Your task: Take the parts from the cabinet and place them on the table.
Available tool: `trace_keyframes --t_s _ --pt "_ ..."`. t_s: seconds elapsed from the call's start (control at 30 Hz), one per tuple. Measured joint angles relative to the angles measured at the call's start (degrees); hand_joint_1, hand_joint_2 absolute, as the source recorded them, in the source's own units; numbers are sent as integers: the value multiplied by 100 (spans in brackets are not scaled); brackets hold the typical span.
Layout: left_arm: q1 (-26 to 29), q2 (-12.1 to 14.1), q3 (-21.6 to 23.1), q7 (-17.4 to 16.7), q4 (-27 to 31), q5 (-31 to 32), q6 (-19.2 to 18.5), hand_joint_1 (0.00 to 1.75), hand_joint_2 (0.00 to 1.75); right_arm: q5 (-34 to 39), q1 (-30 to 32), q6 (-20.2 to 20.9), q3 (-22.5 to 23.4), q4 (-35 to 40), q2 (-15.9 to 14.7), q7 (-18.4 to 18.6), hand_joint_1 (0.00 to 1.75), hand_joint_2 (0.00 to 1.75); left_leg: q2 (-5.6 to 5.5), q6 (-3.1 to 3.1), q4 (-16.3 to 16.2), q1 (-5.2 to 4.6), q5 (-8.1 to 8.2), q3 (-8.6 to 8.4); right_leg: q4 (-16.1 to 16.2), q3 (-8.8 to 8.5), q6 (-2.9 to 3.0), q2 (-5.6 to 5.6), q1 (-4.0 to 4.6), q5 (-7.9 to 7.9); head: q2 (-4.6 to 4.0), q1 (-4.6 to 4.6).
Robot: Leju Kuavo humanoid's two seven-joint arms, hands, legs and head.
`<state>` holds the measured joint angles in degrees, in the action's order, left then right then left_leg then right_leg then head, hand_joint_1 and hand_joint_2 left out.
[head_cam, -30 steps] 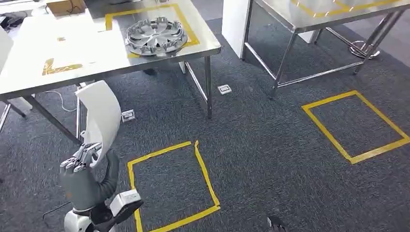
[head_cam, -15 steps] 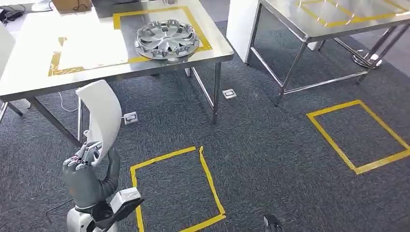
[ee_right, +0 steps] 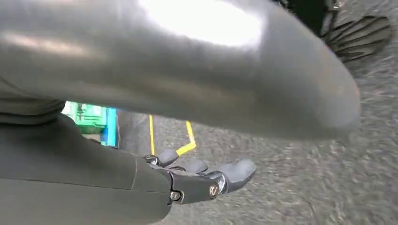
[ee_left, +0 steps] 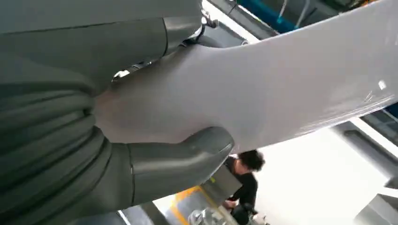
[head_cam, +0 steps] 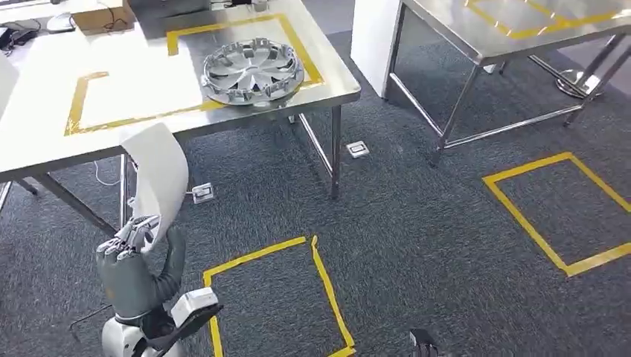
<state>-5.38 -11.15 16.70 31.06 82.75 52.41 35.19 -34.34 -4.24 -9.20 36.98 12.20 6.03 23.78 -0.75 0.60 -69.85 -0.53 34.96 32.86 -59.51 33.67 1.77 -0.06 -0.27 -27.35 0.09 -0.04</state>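
Head view: we are in the carry step. Our left hand grips the lower end of a curved white panel, which stands roughly upright above the hand, its top edge overlapping the near edge of the table as seen from here. It is not yet set down. A hubcap already lies on the table, over the corner of a yellow tape outline; the open stretch inside that outline looks the likely spot for the panel (our guess, from the task alone).

Next move, as we judge it: close on the table, raise the arm so the panel clears the edge, lower it flat inside the tape, then release. Risk: the panel is tall and held at one end, so it may swing or catch the table edge.

Hand pose: the left forearm rises from low on our left, fingers wrapped around the panel's end. Left wrist view confirms it, the thumb pressed against the white surface, clamping it.

Right hand hangs over the grey carpet, holding nothing, fingers loosely extended and slightly apart. A taped square marks the floor just ahead of us.
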Motion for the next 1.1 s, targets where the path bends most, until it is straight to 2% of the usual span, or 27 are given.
trace_keyframes --t_s 0.07,0.1,0.13,0.17,0.2,0.23,0.27,0.33,0.4,0.43,0.47,0.5,0.53,0.57,0.6,0.63,0.67,0.73,0.77,0.8,0.83,0.87,0.93,0.97,1.0,1.07,1.1 --pt "32 18 0 -2 -9 7 -2 175 175 4 9 0 0 -2 2 2 0 0 9 51 -616 38 321 532 0 -111 2 2 -4 -114 0 -7" --pt "34 24 0 -2 -9 9 -2 175 175 4 19 0 2 -2 2 2 0 0 11 68 -616 48 282 657 0 -188 -4 6 -9 -174 0 2" --pt "33 31 0 -2 -7 11 -2 175 175 7 25 0 2 -2 2 4 0 0 15 71 -403 54 103 668 0 -277 -13 15 -17 -242 0 -3" --pt "33 33 0 -2 -7 15 -2 175 175 7 25 0 2 -2 4 4 0 0 18 70 -42 55 -185 598 0 -376 -29 24 -26 -307 0 -5" --pt "32 35 0 -7 -4 18 -2 175 175 11 21 -2 2 -2 13 2 0 0 21 57 427 54 -589 496 0 -475 -52 26 -36 -381 0 -3" --pt "30 42 2 -17 -7 35 -4 175 175 13 27 -7 2 -2 13 2 0 0 29 35 826 54 -1034 440 14 -472 -84 25 -37 -446 0 -9" --pt "30 46 0 -22 -13 44 -4 175 175 15 19 -9 4 -2 13 -31 0 0 40 -5 875 21 -900 474 -31 -567 -128 45 -24 -500 0 -9" --pt "29 50 11 -37 7 53 -35 175 175 20 -1 -9 4 -2 13 -39 0 0 33 -121 903 15 -939 431 3 -615 -219 34 -23 -537 0 -11" --pt "10 37 17 -44 26 53 -39 175 175 20 -4 -9 4 0 13 -20 0 0 15 -189 968 38 -914 294 -5 -653 -273 34 -18 -527 0 -3" --pt "12 37 20 -41 33 57 -39 175 175 22 -5 -9 4 0 18 -17 0 0 17 -215 1017 50 -897 200 -159 -595 -290 30 -30 -521 0 2" --pt "-1 35 24 -39 33 57 -39 175 175 22 -13 -9 4 0 26 -17 0 0 20 -251 1050 51 -868 134 -480 -405 -310 31 -30 -533 0 17" --pt "-9 33 35 -37 33 57 -50 175 175 26 -21 -9 4 0 28 -26 0 0 21 -269 1065 49 -833 94 -894 -110 -333 31 -31 -619 0 28" --pt "-8 35 46 -37 31 57 -57 175 175 33 -15 -11 7 0 28 -44 0 0 19 -281 1068 43 -781 57 -1284 192 -354 31 -29 -805 0 30" --pt "-6 35 55 -37 24 59 -59 175 175 37 -4 -18 9 0 28 -41 0 0 11 -287 1068 37 -729 10 -1559 451 -368 31 -31 -985 0 35" --pt "-6 35 59 -37 22 59 -65 175 175 37 10 -17 11 0 28 -24 0 0 -3 -284 1068 36 -678 -47 -1630 614 -371 31 -33 -1014 0 39" --pt "-6 35 59 -37 11 59 -68 175 175 37 19 -17 11 0 28 -15 0 0 -20 -267 1068 35 -615 -132 -1463 667 -353 30 -33 -862 0 41" --pt "-7 35 59 -37 2 57 -74 175 175 35 21 -17 11 0 28 -17 0 0 -24 -254 1068 36 -548 -223 -1108 610 -346 30 -33 -571 0 46" --pt "-7 35 63 -37 -6 59 -76 175 175 20 28 -17 11 0 28 -17 0 0 -17 -225 1075 34 -414 -313 -190 395 -320 18 -35 231 0 48" --pt "-13 37 66 -37 -13 59 -76 175 175 11 31 -15 11 -2 28 -48 0 0 -26 -199 1029 17 -354 -432 -84 422 -289 3 -9 251 0 34" --pt "-15 44 66 -41 -20 57 -79 175 175 4 28 -11 11 -2 28 -85 0 0 -45 -152 1042 10 -311 -418 -100 399 -243 -15 18 50 0 57" --pt "-11 46 66 -42 -15 57 -76 175 175 2 31 -11 11 -2 31 -107 0 0 -42 -111 1071 16 -254 -427 -87 333 -204 -7 35 164 0 54" --pt "-3 50 66 -39 -15 57 -70 175 175 -11 29 -11 11 -2 31 -37 0 0 -40 -69 1028 14 -266 -530 -53 299 -155 7 9 143 0 52" --pt "-6 61 63 -39 18 57 -57 175 175 -37 7 -11 11 0 50 44 0 0 -21 -8 989 21 -185 -577 -22 130 -85 9 -19 104 0 63" --pt "-16 68 63 -35 28 57 -46 175 175 -46 4 -13 11 0 48 37 0 0 0 22 744 19 -158 -464 -20 73 -49 6 -22 63 0 22" --pt "-21 77 63 -35 37 59 -41 175 175 -48 -1 -13 11 0 48 2 0 0 9 48 353 30 -73 -210 -20 36 -21 6 -22 20 0 22" --pt "35 112 63 -37 42 59 -39 175 175 -44 2 -13 11 0 50 -7 0 0 18 61 -498 36 299 419 -20 -59 -8 6 -18 -86 0 26" --pt "60 135 63 -37 44 59 -37 175 175 -37 13 -13 11 0 52 -7 0 0 18 61 -663 36 357 613 -20 -121 -4 9 -16 -141 0 17"
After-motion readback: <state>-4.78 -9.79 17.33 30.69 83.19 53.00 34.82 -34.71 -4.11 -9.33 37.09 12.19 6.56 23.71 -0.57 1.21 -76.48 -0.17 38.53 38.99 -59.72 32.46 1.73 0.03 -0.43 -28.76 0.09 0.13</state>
